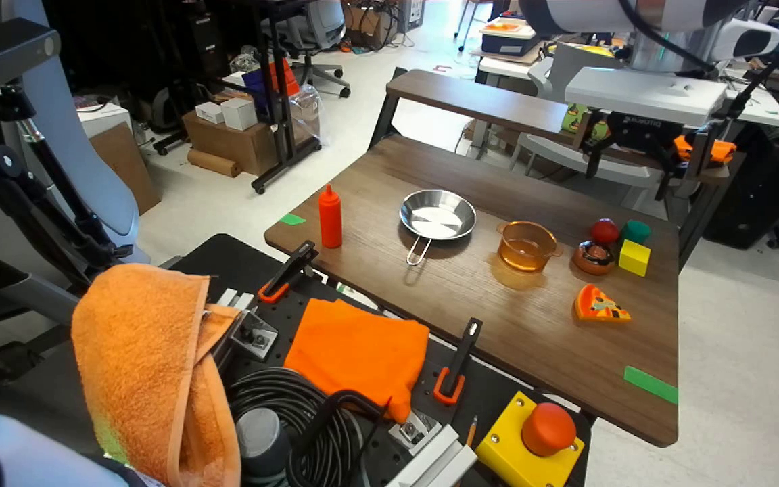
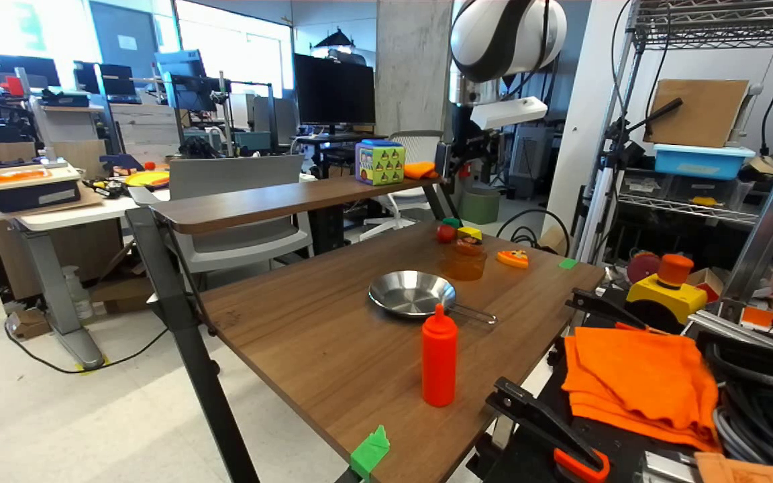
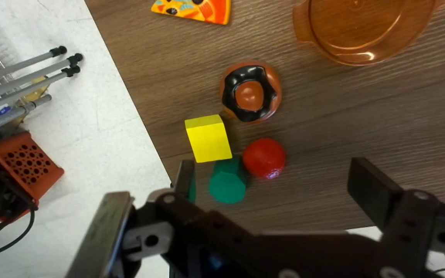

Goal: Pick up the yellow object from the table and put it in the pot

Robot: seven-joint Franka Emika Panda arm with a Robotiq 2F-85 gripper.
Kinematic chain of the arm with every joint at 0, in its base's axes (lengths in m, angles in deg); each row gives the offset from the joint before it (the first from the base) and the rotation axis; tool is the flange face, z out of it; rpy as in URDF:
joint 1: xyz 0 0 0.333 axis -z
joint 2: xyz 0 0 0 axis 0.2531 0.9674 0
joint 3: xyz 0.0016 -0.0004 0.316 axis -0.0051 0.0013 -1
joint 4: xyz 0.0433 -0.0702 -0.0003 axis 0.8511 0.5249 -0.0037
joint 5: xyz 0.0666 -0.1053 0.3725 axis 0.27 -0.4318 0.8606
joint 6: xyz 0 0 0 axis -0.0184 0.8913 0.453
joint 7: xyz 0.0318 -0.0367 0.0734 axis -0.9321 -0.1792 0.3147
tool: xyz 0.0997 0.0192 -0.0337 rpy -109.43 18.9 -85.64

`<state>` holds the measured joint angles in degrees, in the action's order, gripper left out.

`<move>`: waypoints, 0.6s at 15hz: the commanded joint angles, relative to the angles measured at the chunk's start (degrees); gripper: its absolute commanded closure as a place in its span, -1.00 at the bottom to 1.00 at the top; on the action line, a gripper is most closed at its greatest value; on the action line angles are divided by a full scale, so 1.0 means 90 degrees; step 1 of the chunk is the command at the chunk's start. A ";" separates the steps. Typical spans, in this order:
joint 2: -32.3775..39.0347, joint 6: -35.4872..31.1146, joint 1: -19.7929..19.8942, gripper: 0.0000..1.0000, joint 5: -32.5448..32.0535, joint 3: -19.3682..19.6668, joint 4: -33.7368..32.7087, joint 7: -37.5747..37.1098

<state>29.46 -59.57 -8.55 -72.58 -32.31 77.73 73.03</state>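
Yellow and crowded on the surface [image 3: 342, 127], the cube [image 3: 209, 143] has, in wrist view, the green block [image 3: 227, 185] at five o'clock and the red ball [image 3: 264, 157] near four, so your empty, wide-spread end effector [image 3: 273, 175] could shove either if you descend off-centre.

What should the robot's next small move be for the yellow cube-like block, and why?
Probably shift the open black gripper sideways to centre over the yellow cube-like block before lowering: in the wrist view the block sits to one side of the jaws' middle, with a green faceted block and a glossy round red object close by.
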 commanded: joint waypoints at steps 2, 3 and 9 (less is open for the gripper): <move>-0.0136 0.0303 0.0070 -1.00 0.0096 -0.0073 -0.0013 0.0243; -0.0134 0.0332 0.0084 -1.00 0.0114 -0.0087 -0.0021 0.0269; -0.0093 0.0802 0.0186 -1.00 0.0256 -0.0186 -0.0210 0.0554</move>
<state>29.46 -55.67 -8.20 -71.97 -32.65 76.92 74.99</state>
